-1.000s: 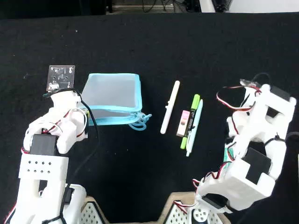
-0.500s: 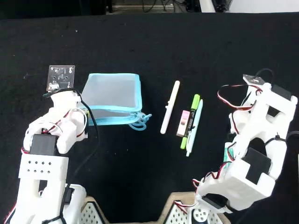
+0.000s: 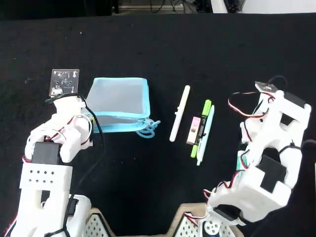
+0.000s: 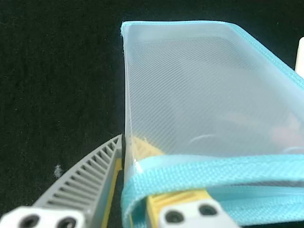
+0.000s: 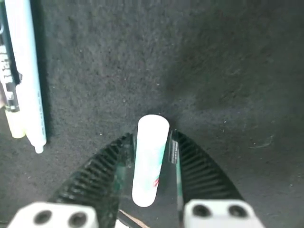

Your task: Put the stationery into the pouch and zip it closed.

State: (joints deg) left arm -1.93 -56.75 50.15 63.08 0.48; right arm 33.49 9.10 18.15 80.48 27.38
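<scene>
The pale mesh pouch (image 3: 120, 101) with a teal zip edge lies left of centre. My left gripper (image 3: 85, 120) is shut on its near left corner. In the left wrist view the pouch (image 4: 199, 95) has one finger (image 4: 90, 180) outside it and the yellow one inside. A white pen (image 3: 179, 120), a green highlighter (image 3: 200, 127), a pale blue pen (image 3: 206, 133) and a small pink piece (image 3: 194, 131) lie side by side right of the pouch. My right gripper (image 5: 151, 137) is part open around a short white tube (image 5: 149, 161), just above the cloth, beside the pale blue pen (image 5: 26, 71).
A small square circuit board (image 3: 64, 82) is part of the left arm, left of the pouch. Black cloth (image 3: 163, 49) covers the table, with bare room behind the pouch and pens. The right arm's body (image 3: 266, 158) stands right of the pens.
The right arm's wrist shifted slightly back and forth. The pouch, the pens and the left arm have not moved.
</scene>
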